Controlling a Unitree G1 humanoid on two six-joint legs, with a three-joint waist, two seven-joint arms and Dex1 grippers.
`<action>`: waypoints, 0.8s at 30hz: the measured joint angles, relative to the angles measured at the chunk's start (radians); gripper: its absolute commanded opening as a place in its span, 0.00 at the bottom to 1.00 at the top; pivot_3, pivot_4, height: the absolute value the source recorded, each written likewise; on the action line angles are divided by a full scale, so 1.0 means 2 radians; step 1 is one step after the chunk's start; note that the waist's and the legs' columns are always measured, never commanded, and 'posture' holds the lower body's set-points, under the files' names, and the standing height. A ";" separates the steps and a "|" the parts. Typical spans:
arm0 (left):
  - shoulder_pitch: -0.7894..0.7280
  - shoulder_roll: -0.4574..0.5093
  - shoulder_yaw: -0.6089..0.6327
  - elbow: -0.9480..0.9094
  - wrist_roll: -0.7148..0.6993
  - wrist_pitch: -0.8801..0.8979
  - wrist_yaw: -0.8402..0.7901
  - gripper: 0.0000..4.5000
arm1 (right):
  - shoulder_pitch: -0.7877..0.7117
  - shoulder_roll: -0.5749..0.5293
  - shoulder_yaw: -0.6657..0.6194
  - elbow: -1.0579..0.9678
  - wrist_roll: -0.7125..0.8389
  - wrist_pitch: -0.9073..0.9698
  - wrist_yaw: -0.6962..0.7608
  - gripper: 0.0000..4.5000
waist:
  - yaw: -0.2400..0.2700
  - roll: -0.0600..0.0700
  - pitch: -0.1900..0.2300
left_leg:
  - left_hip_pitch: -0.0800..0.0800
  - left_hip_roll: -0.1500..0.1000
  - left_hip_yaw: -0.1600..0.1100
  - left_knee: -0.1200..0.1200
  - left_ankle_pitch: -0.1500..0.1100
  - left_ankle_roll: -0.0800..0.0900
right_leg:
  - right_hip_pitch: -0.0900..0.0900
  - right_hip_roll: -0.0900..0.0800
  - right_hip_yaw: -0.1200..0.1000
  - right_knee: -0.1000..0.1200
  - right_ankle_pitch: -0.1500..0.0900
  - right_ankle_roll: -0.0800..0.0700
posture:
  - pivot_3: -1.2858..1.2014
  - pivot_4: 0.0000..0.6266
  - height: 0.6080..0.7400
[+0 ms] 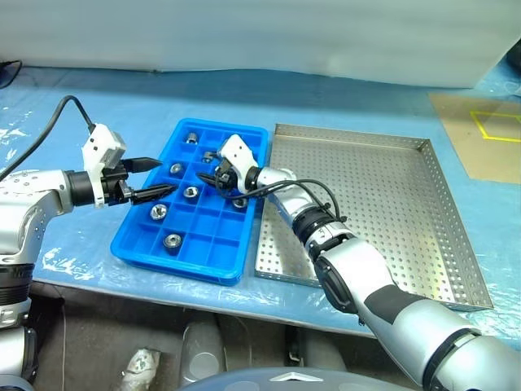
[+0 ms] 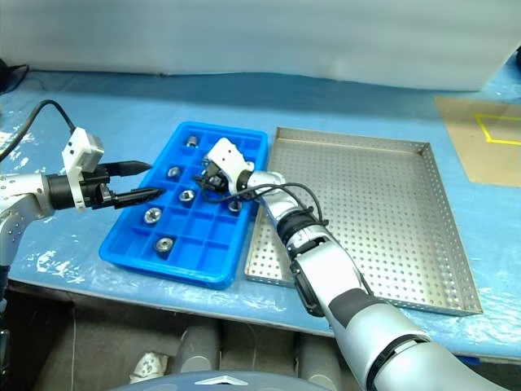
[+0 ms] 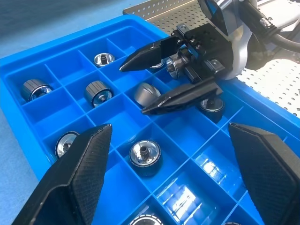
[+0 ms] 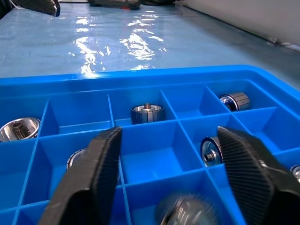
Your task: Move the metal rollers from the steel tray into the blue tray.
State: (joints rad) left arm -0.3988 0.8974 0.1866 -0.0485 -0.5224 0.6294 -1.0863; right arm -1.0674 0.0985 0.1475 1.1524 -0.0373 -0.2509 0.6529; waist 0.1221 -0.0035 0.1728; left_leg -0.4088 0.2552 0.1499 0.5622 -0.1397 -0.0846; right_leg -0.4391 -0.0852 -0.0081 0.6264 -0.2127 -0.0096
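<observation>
The blue tray [image 1: 181,265] sits left of centre, with the steel tray [image 1: 391,212] against its right side. Several metal rollers lie in separate blue compartments, among them one at the far end [image 1: 192,136] and one near the front [image 1: 172,240]. My right gripper [image 1: 216,176] hovers open over the blue tray's middle. A blurred roller [image 3: 146,93] lies just below its spread fingers, also seen low between them [image 4: 187,211]. My left gripper [image 1: 167,176] is open over the tray's left side, holding nothing and pointing at the right gripper.
A pale blue plastic sheet [image 1: 98,106] covers the table. A tan board with yellow tape [image 1: 480,134] lies at the far right. A black cable [image 1: 49,122] loops off my left arm. The table's front edge [image 1: 163,297] runs just below the trays.
</observation>
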 measured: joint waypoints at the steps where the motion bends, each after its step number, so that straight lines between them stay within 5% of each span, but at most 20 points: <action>1: -0.003 0.000 -0.001 0.001 0.000 0.000 0.000 0.93 | 0.000 -0.003 0.000 0.000 0.000 0.000 -0.001 0.80 | 0.000 0.000 0.000 | 0.000 0.000 0.000 0.000 0.000 0.000 | 0.000 0.000 0.000 0.000 0.000 0.000 | 0.59 0.24 1.00; 11: -0.117 -0.033 -0.057 0.088 0.027 -0.046 -0.027 0.93 | 0.009 -0.067 -0.029 -0.081 0.017 0.015 -0.001 0.80 | 0.005 0.000 0.000 | -0.001 0.000 0.000 0.001 0.001 -0.001 | 0.001 -0.001 -0.001 0.000 0.000 0.000 | 0.53 0.24 1.00; 18: -0.248 -0.121 -0.129 0.232 0.083 -0.129 -0.080 0.93 | 0.073 -0.180 -0.044 -0.280 0.045 0.103 0.062 0.80 | -0.003 0.000 0.000 | -0.001 -0.001 0.000 0.001 0.000 0.000 | 0.002 0.000 -0.001 -0.001 0.001 0.002 | 0.47 0.24 1.00; 24: -0.320 -0.203 -0.167 0.338 0.117 -0.199 -0.139 0.93 | 0.204 -0.302 -0.053 -0.499 0.084 0.245 0.121 0.80 | -0.016 -0.001 0.000 | -0.001 -0.002 0.000 0.001 -0.001 0.003 | 0.002 0.001 0.001 -0.002 0.002 0.003 | 0.40 0.24 1.00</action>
State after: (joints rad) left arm -1.0387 0.4921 -0.1471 0.6281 -0.2886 0.2320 -1.3646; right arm -0.6602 -0.5060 0.0418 0.1545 0.1302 0.2391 0.8957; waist 0.0900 -0.0046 0.1726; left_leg -0.4099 0.2519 0.1500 0.5641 -0.1418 -0.0795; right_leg -0.4355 -0.0828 -0.0055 0.6232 -0.2091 -0.0041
